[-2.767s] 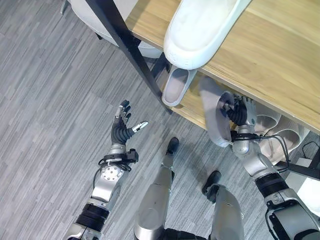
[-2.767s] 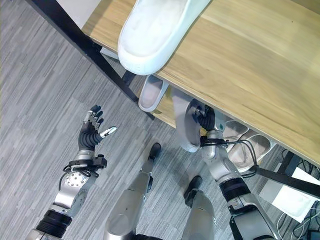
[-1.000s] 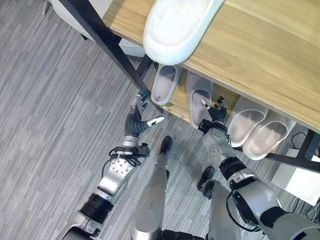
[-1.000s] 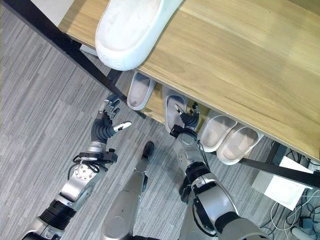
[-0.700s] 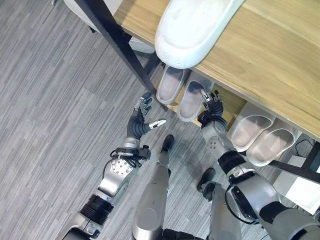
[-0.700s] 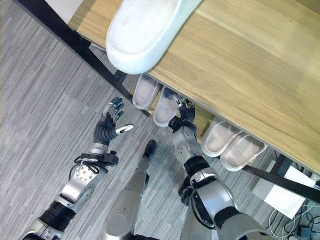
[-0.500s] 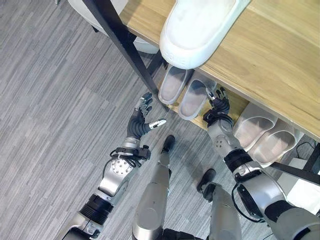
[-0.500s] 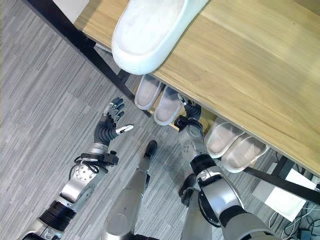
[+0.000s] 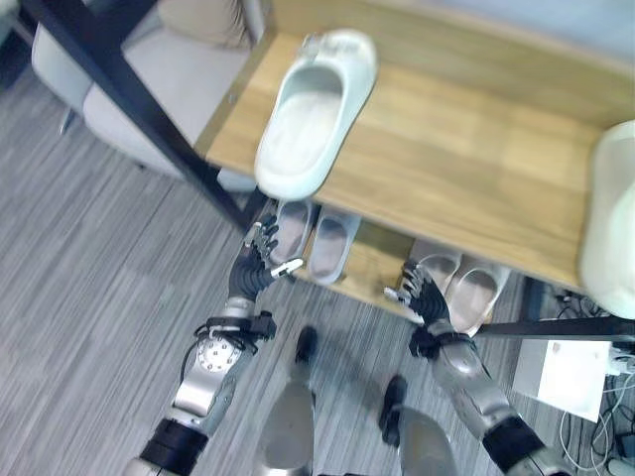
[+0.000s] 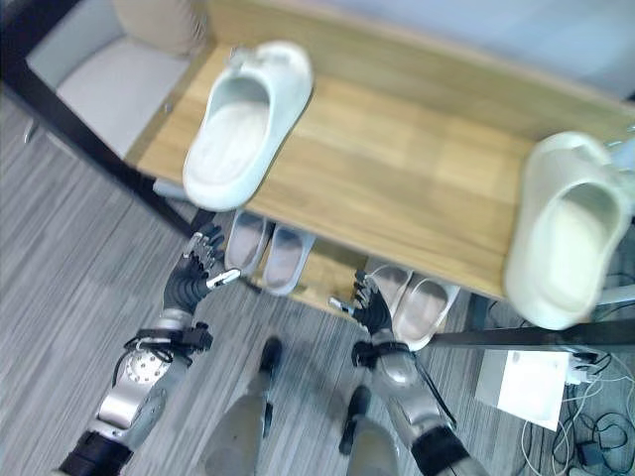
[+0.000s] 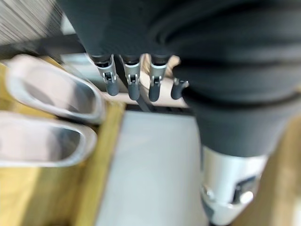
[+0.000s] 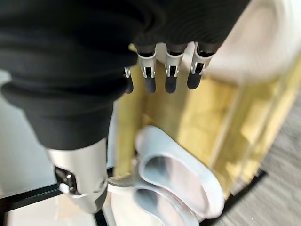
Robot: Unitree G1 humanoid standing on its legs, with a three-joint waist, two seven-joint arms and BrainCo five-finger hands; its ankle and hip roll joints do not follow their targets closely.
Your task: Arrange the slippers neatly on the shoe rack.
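The wooden shoe rack [image 9: 446, 169] carries one white slipper [image 9: 316, 109] on its top shelf at the left and another white slipper [image 10: 568, 228] at the right end. On the lower shelf a pair of grey slippers [image 9: 332, 245] lies at the left and a second grey pair [image 9: 476, 296] at the right. My left hand [image 9: 256, 268] is open just in front of the left pair, whose toes show past its fingers [image 11: 131, 84]. My right hand [image 9: 422, 297] is open in front of the right pair [image 12: 178, 174], holding nothing.
A black frame post [image 9: 129, 99] slants down the rack's left side. A pale cushioned seat [image 9: 149, 94] stands beyond it. A white box and cables lie on the grey plank floor at the right.
The camera has tilted up, showing the whole top shelf. My right hand let go of the grey slipper on the lower shelf, then drew back towards the right pair. The left hand stays open.
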